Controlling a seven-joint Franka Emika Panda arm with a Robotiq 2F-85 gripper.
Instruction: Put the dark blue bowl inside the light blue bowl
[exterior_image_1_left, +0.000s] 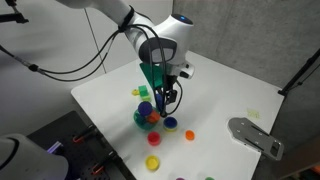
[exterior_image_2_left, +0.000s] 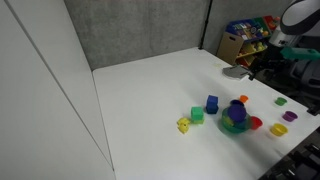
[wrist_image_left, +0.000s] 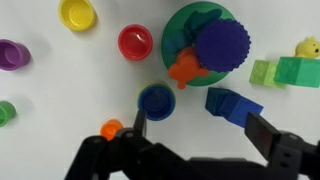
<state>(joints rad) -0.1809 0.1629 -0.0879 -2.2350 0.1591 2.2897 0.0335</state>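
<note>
In the wrist view a small round bowl (wrist_image_left: 157, 100) shows a dark blue inside and a yellow ring around it. It looks like the dark blue bowl sitting in a yellow bowl, and no light blue bowl shows. It also shows in an exterior view (exterior_image_1_left: 170, 123). My gripper (wrist_image_left: 200, 130) is open and empty above the table. Its left finger is just beside this bowl and its right finger is past a dark blue block (wrist_image_left: 232, 104). The gripper also shows in an exterior view (exterior_image_1_left: 168, 97).
A teal-green bowl (wrist_image_left: 178, 30) holds a purple piece (wrist_image_left: 222, 42) and an orange piece (wrist_image_left: 185, 68). Red (wrist_image_left: 135, 42), yellow (wrist_image_left: 78, 12) and purple (wrist_image_left: 10, 52) bowls lie to the left. Green blocks (wrist_image_left: 290, 70) and a yellow duck (wrist_image_left: 307, 47) lie to the right. A grey object (exterior_image_1_left: 255, 135) lies near the table edge.
</note>
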